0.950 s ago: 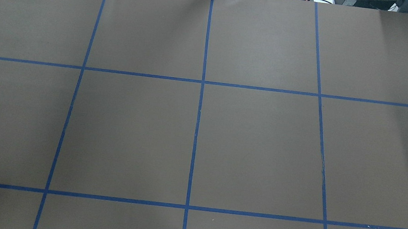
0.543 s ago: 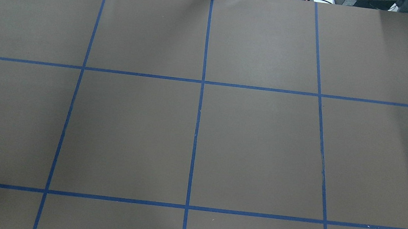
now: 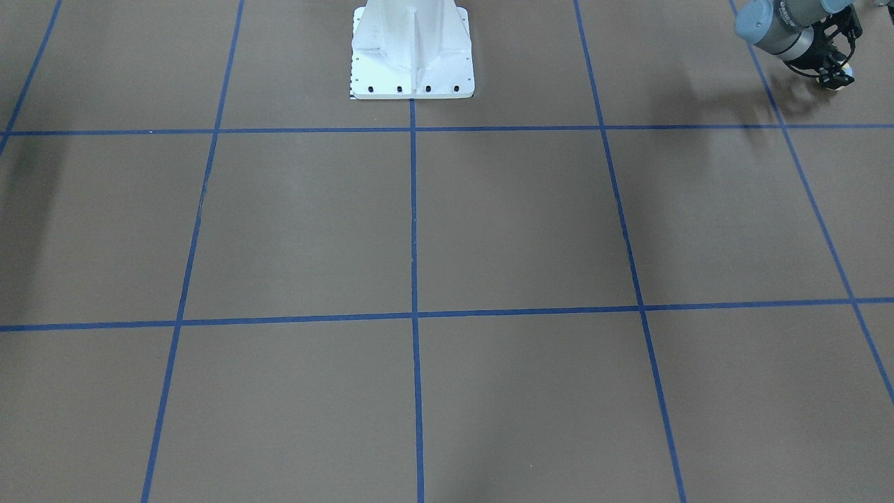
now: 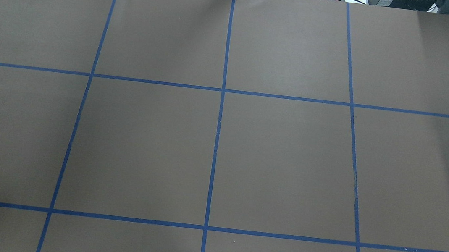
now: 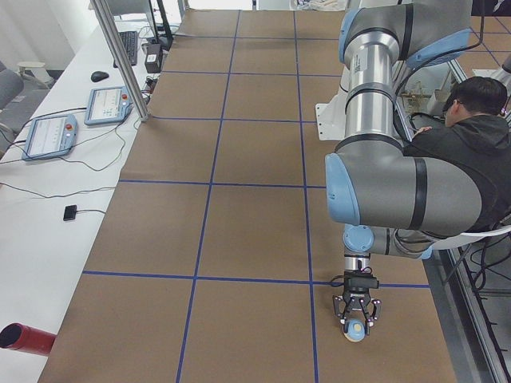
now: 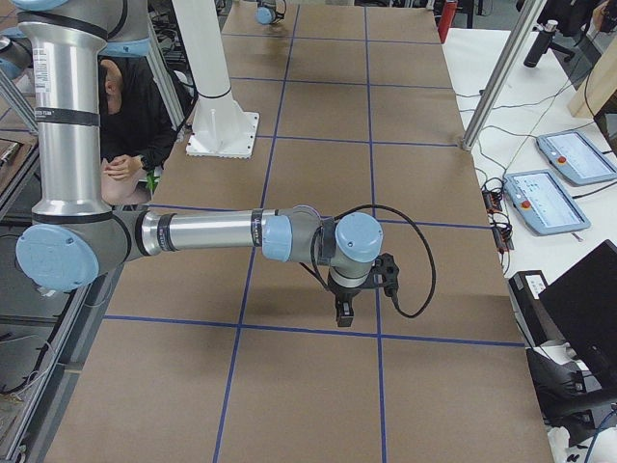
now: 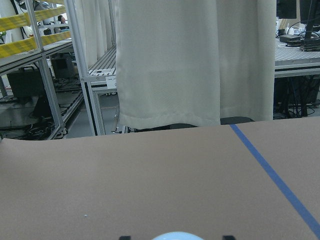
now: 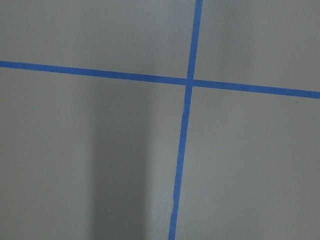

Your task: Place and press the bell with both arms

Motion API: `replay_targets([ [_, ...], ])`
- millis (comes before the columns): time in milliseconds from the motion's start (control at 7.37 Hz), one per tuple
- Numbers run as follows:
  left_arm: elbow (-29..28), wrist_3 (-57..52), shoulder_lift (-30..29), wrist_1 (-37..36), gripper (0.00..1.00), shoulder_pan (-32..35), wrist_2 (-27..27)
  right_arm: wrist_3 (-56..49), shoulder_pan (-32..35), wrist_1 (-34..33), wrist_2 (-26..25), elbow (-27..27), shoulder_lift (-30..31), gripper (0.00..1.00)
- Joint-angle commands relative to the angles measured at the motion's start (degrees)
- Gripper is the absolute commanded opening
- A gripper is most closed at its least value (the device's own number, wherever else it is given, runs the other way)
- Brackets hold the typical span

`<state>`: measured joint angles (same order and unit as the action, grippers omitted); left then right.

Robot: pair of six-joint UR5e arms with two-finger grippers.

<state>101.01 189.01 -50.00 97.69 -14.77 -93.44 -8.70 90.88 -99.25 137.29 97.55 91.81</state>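
Note:
The light-blue bell sits between the fingers of my left gripper, low over the brown table near its left end. In the front view that gripper is at the top right corner with the bell showing pale at its tip. The left wrist view shows only the bell's dome top at the bottom edge. My right gripper points down over a blue tape line; I cannot tell if it is open or shut. No arm shows in the overhead view.
The white pedestal base stands at the robot's side of the table. A seated operator is behind it. Teach pendants, a metal post and a red cylinder are on the white side bench.

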Motion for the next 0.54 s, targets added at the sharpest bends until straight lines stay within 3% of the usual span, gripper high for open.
replay_targets([
  [0, 6.52, -3.01, 6.11, 0.13, 0.0, 0.26, -0.43, 0.0, 0.0, -0.06, 0.0, 0.01, 0.12, 1.0],
  [407, 13.23, -17.02, 8.25, -0.39, 0.0, 9.36, -0.08, 0.0, 0.0, -0.06, 0.0, 0.01, -0.14, 1.0],
])
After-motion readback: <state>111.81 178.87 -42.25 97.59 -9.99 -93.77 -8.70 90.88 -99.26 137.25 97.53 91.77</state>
